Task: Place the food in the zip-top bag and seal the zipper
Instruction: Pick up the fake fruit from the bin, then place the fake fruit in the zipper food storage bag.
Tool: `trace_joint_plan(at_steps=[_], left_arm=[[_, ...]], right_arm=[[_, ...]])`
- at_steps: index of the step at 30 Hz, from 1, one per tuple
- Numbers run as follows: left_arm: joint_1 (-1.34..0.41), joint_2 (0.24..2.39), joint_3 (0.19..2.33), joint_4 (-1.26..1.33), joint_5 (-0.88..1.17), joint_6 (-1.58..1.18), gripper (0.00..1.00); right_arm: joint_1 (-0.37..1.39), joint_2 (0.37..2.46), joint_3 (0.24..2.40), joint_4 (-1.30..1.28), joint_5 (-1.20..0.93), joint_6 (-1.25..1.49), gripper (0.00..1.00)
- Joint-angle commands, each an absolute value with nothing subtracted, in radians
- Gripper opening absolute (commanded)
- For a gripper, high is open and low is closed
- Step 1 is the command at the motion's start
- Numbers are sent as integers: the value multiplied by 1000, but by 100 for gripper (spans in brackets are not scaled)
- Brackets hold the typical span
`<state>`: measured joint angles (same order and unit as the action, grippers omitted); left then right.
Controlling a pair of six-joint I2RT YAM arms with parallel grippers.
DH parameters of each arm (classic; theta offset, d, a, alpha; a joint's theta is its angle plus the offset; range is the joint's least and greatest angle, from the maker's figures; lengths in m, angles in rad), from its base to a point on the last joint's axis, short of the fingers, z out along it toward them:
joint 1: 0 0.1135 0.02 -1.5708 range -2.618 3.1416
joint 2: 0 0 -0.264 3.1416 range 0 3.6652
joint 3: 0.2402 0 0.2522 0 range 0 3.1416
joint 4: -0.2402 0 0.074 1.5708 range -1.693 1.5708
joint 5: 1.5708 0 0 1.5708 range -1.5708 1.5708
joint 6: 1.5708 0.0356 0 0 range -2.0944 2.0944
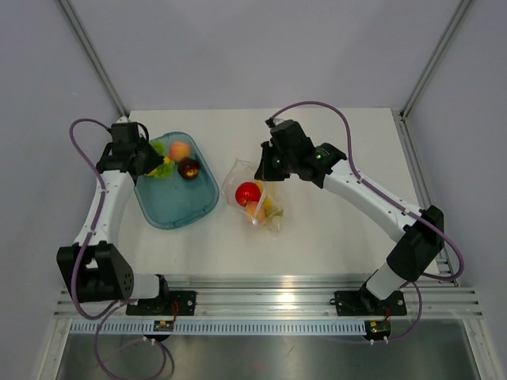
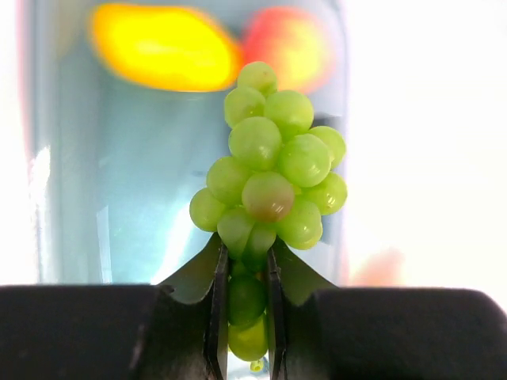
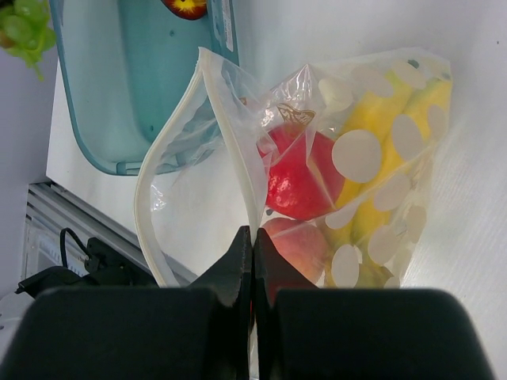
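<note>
Grapes (image 2: 269,174), one bunch, are clamped by the left gripper (image 2: 246,261) over one teal tray (image 1: 178,210) holding one peach (image 1: 179,150), one plum (image 1: 188,168) and one yellow piece (image 2: 162,47). One clear bag (image 3: 412,214), with apple (image 3: 297,178), second peach (image 3: 293,245) and bananas (image 3: 376,119) inside, is pinched at its open mouth by the right gripper (image 3: 253,237); white table (image 1: 341,229) is left bare on the right arm's side.

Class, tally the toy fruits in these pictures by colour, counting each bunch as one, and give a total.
Green: 1, grapes
Yellow: 2, lemon-like piece and banana bunch
Red: 1, apple
Orange-pink: 2, one peach in the tray, one peach-like fruit in the bag
Dark red: 1, plum
Total: 7
</note>
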<state>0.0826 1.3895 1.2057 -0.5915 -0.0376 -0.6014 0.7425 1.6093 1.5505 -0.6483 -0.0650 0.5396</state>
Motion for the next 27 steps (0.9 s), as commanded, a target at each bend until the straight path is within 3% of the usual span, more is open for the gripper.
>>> trace_joint_plan(at_steps=[1, 7, 12, 27], left_arm=[[-22, 1266, 1239, -607, 164, -500, 5], [-222, 1120, 1247, -581, 435, -491, 7], [-285, 1115, 1174, -477, 701, -518, 8], [-480, 1178, 1055, -370, 533, -744, 8]], right_arm=[[753, 1588, 1577, -607, -68, 543, 0], [753, 1588, 1580, -598, -78, 552, 0], [752, 1565, 1560, -592, -86, 561, 0], [753, 1545, 1546, -594, -66, 578, 0]])
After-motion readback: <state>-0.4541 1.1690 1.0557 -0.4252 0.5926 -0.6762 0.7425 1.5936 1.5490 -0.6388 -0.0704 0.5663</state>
